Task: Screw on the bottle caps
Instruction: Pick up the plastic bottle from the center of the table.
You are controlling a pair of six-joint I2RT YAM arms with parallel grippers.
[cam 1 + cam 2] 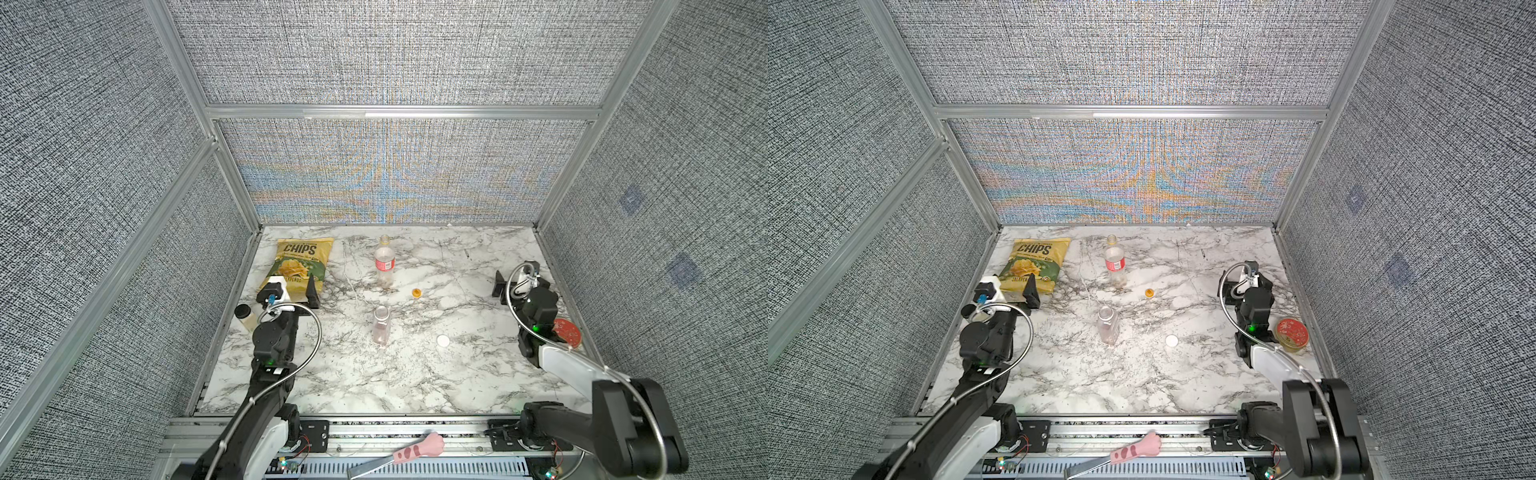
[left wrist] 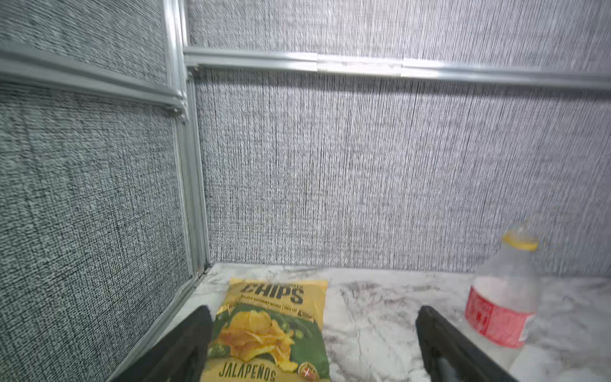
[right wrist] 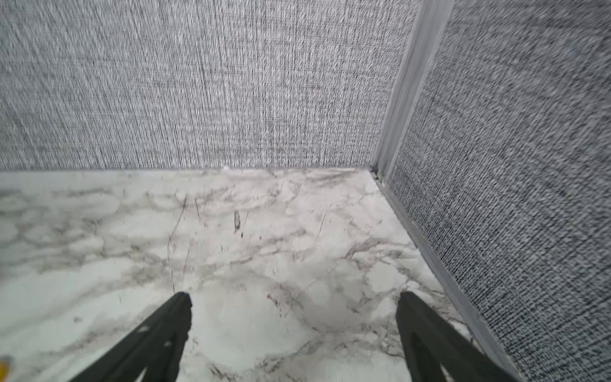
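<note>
Your left end effector [image 2: 315, 317] is spread wide, gripping nothing, at the near edge of the chips bag [image 2: 264, 330]. Its wrist view catches only one task item, the tall red-label bottle [image 2: 499, 297], upright and uncapped. Your right end effector [image 3: 294, 297] is spread too, and its wrist view shows only bare worktop [image 3: 264, 231] by the corner and a bit of the orange cap. Only the top views show the pink bottle [image 1: 381, 326], upright and uncapped, the whole orange cap [image 1: 416, 293] near the tall bottle's base, and the white cap [image 1: 443, 340], apart from both bottles.
</note>
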